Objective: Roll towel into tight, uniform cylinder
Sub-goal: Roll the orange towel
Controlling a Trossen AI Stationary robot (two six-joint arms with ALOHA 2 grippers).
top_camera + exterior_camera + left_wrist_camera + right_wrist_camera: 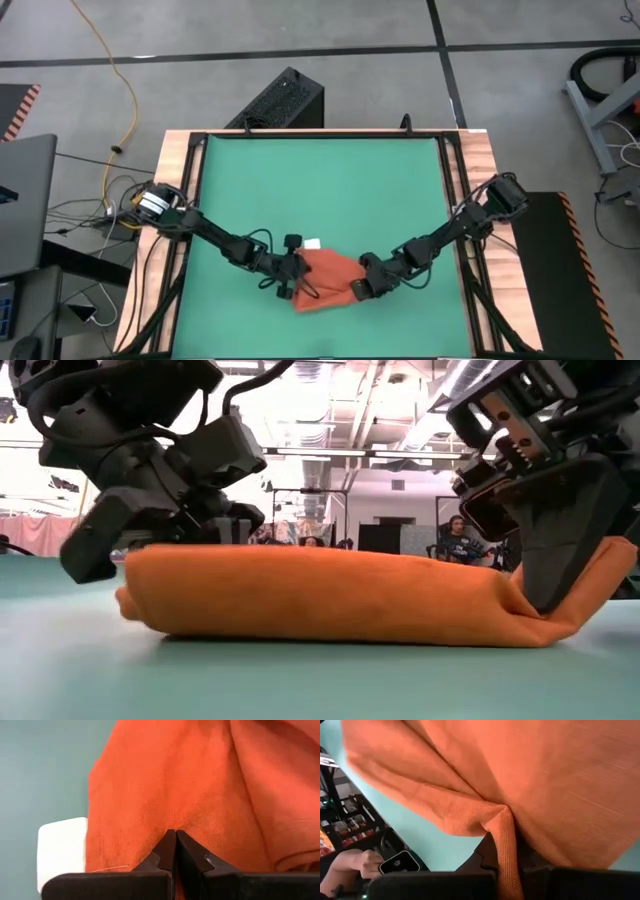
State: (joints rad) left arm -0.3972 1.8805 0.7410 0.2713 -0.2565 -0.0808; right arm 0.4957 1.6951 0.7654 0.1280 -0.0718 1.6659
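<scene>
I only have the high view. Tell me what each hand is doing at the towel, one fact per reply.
Observer: The right hand is shut on a pinched fold of the towel; the right wrist view shows cloth bunched between its fingers.
Operator: Now the left one.
Observer: The left hand is shut, its tips pressed together against the cloth; whether it holds any I cannot tell.
Operator: Give me the towel's shape from the side.
Observer: In the low view it lies as a low, flattened roll on the green mat, its end at the right hand lifted off the mat.
Operator: Find the tag.
Observer: The white tag lies flat on the mat beside the towel's edge.
</scene>
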